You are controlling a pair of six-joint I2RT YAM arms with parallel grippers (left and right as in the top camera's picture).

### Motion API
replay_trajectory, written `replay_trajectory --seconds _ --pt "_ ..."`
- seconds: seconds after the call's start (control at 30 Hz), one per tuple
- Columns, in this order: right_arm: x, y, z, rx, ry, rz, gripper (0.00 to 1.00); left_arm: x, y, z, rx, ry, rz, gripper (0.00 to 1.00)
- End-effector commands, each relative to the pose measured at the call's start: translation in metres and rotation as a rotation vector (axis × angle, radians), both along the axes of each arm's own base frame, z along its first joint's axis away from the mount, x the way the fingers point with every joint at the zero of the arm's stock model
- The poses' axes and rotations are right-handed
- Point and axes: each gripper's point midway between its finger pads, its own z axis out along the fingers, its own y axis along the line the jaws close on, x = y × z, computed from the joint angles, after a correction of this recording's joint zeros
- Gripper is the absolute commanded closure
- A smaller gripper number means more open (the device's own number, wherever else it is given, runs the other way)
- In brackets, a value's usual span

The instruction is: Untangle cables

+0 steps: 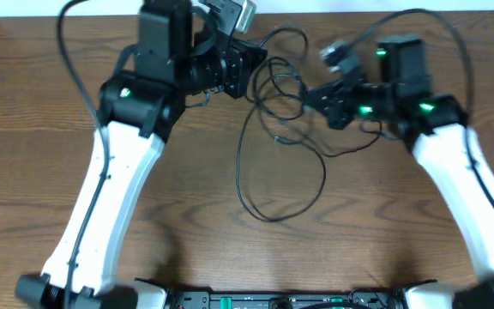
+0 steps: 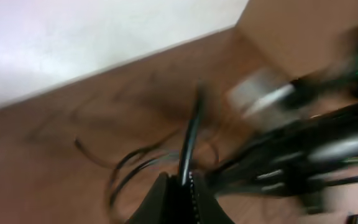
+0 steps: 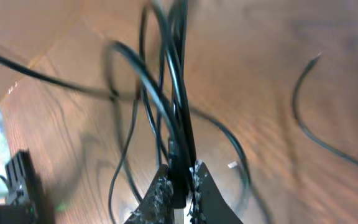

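Between the left pincer [image 1: 247, 67] and right pincer [image 1: 317, 96], each clamped shut on a strand, the cables [image 1: 280, 93] span side to side, tangle roughly midway, slack loop trailing toward the robot.

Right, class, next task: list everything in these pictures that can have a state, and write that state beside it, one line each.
Left end effector: shut, clamped on a black strand of the cables.
Right end effector: shut, clamped on the cables.
Cables: tangled, bunched between the two arms, with one long loop lying slack on the table.
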Motion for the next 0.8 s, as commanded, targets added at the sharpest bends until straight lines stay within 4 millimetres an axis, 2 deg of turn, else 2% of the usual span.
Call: replay_trajectory --seconds 0.0,0.17,0.3,0.53,0.77 --pt "-0.014 -0.020 0.038 0.045 -0.061 -0.037 0.99 0.023 0.008 -0.032 0.094 0.044 0.074 0.92" --pt "-0.021 -0.055 0.063 0.047 -0.116 -0.128 0.99 0.033 0.009 -0.075 0.164 0.129 0.064 0.92" --pt "-0.022 -0.087 0.073 0.044 -0.134 -0.220 0.99 0.044 0.028 -0.101 0.245 0.179 0.142 0.92" --pt "-0.017 -0.137 0.067 0.033 -0.091 -0.366 0.99 0.056 0.079 -0.105 0.279 0.207 0.265 0.92" --pt "-0.015 -0.180 0.061 0.019 -0.061 -0.497 0.99 0.066 0.151 -0.108 0.268 0.256 0.420 0.92"
